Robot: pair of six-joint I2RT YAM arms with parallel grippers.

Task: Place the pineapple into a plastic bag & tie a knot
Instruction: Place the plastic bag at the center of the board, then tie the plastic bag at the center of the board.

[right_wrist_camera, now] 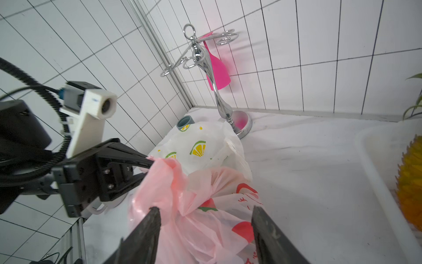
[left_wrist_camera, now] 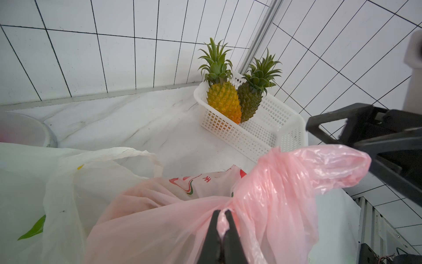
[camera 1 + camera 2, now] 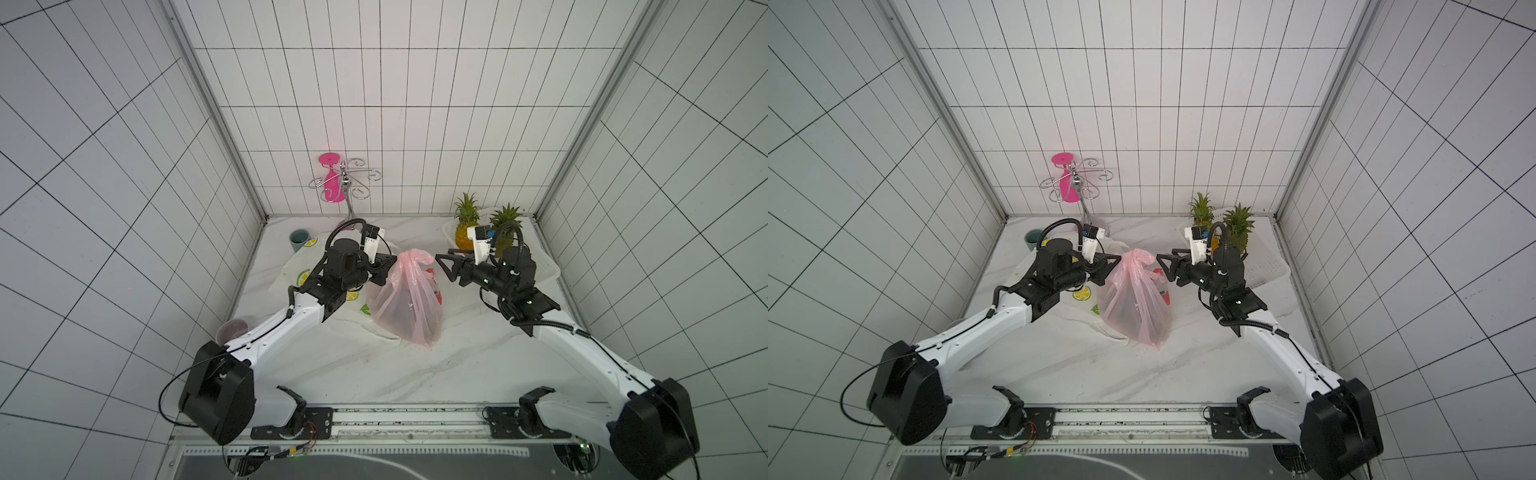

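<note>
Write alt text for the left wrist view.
The shut left gripper pinches a gathered pink bag, whose loose end points toward the open right gripper. Behind, a yellow pineapple and a green pineapple sit in a white basket; a white printed bag lies alongside.

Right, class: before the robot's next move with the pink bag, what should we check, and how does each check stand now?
1. Left pincer shut on the pink bag film: ok.
2. Right pincer open, gripping nothing: ok.
3. Bag neck bunched into a knot: ok; tightness, cannot tell.
4. Pineapple inside the pink bag: none shows through.
5. Yellow pineapple and green pineapple in the white basket, apart from the bag: ok.
</note>
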